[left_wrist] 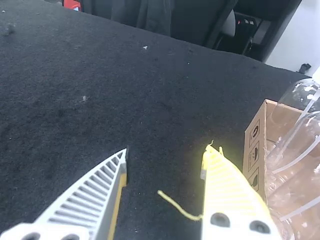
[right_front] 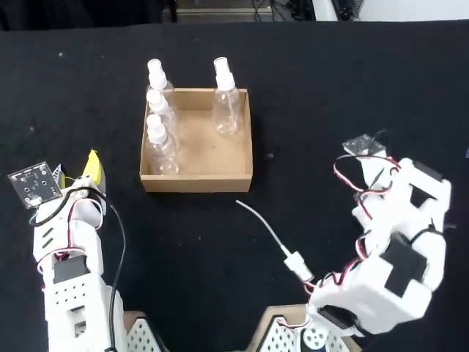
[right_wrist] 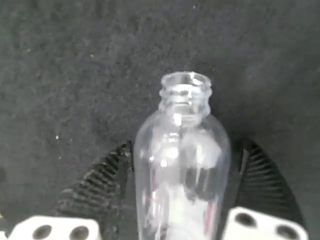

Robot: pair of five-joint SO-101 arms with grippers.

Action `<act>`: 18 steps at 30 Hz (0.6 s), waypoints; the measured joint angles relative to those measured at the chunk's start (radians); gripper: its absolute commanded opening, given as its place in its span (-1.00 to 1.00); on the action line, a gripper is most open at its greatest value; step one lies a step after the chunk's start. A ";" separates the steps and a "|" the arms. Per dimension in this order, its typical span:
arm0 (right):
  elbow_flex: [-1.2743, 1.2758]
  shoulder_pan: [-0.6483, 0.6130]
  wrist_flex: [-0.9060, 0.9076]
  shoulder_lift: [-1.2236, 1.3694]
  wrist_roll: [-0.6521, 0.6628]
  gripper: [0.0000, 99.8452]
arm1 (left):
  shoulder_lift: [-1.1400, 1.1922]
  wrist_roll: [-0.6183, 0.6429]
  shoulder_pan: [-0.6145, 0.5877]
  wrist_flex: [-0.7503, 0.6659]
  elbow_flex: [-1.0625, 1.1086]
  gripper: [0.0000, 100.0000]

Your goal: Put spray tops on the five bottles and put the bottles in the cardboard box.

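High view: box (right_front: 196, 180) upper centre holding four topped bottles (right_front: 163, 139), spray top (right_front: 297, 262) lying lower right of centre; left wrist view: left gripper (left_wrist: 166, 150) partly open, empty, beside box; right wrist view: right gripper (right_wrist: 186, 145) closing around uncapped bottle (right_wrist: 185, 90).

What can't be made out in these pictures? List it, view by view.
Right wrist view: the uncapped bottle is cut off by the picture's edge, so its base is unseen.
Left wrist view: the bottles in the box run off the edge; their number and tops cannot be told.
High view: the loose spray top lies beside the right arm; whether they touch is too small to tell.
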 measured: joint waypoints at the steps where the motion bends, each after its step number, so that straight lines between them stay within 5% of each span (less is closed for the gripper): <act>1: -0.011 0.002 0.000 0.005 -0.006 -0.63 | 0.000 0.000 0.000 0.000 0.000 -0.55; 5: -0.081 0.005 0.040 0.005 -0.021 -0.99 | 0.000 0.000 0.000 0.000 0.000 -0.55; 18: -0.514 0.005 0.365 0.005 -0.238 -0.98 | 0.000 -0.008 0.020 0.006 0.000 -0.55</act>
